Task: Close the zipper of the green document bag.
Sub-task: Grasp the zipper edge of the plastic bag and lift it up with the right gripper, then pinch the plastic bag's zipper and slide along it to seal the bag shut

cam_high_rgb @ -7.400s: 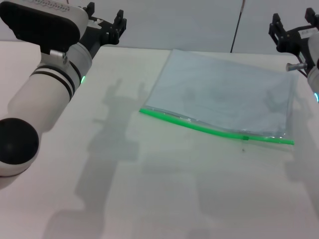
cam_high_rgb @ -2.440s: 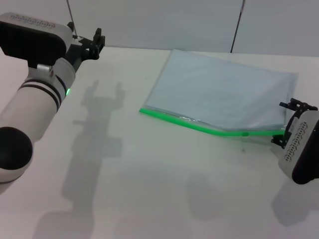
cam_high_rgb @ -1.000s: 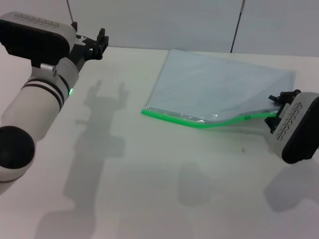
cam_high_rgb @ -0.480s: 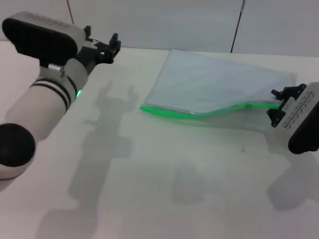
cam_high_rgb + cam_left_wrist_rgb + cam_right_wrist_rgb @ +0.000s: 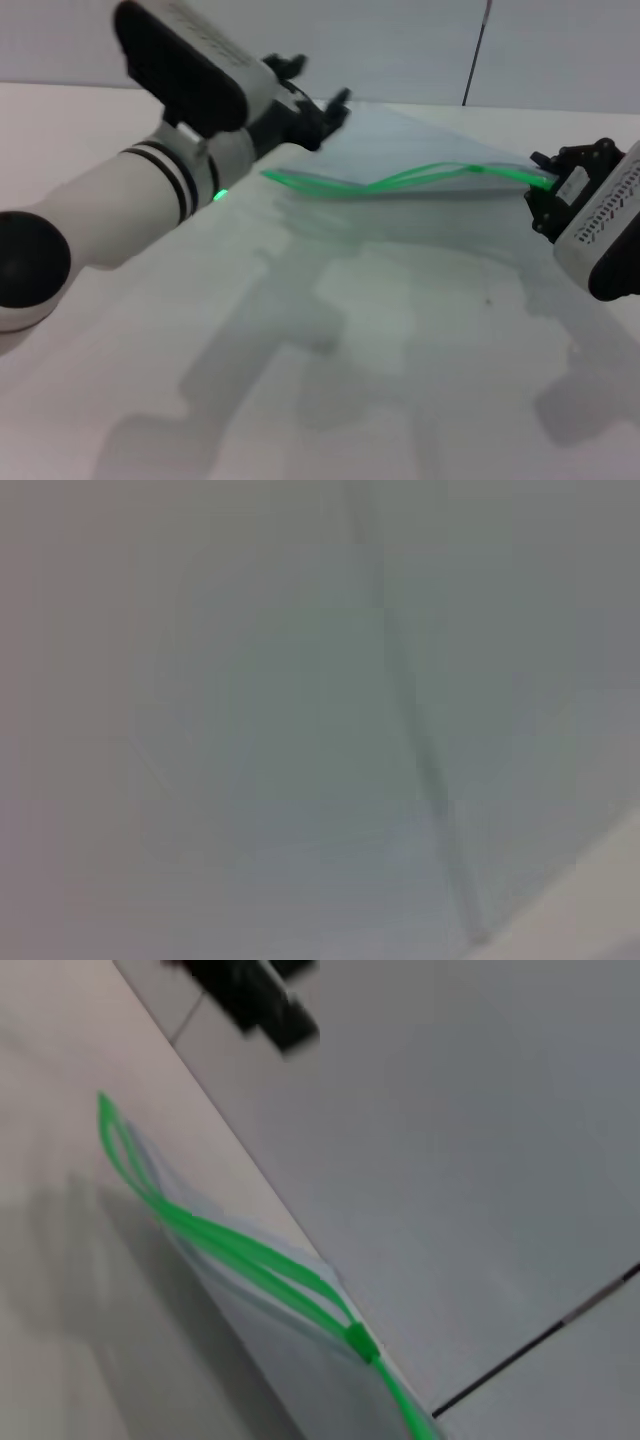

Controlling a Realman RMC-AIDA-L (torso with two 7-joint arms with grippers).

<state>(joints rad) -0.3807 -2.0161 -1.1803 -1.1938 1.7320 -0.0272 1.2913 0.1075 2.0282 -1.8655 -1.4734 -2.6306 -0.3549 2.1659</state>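
On the right side of the white table (image 5: 330, 400), the right gripper (image 5: 545, 192) has its dark fingers closed on the right end of the zipper (image 5: 400, 182), holding that end off the table. From there the bright green strip runs leftward in a wavy line toward the middle of the scene. Along part of its length it splits into two thin green lines that part and meet again, so the mouth of the bag gapes there.

The right wrist view shows the same: the zipper (image 5: 250, 1260) runs away from the camera as two green lines that separate and rejoin at the far tip, with the small green slider (image 5: 358, 1340) sitting on the strip close to the gripped end.

The green document bag (image 5: 440, 150) hangs behind and below the strip as a pale blue-grey translucent sheet, its zipper edge raised and its far part lying toward the back of the table, near the grey wall (image 5: 400, 50).

At the left end of the zipper, farther back, the left gripper (image 5: 320, 115) reaches in from the left on its white arm. Its dark fingers are just beside the bag's left end; they are partly open. The left wrist view is a grey-green haze and shows nothing distinct.
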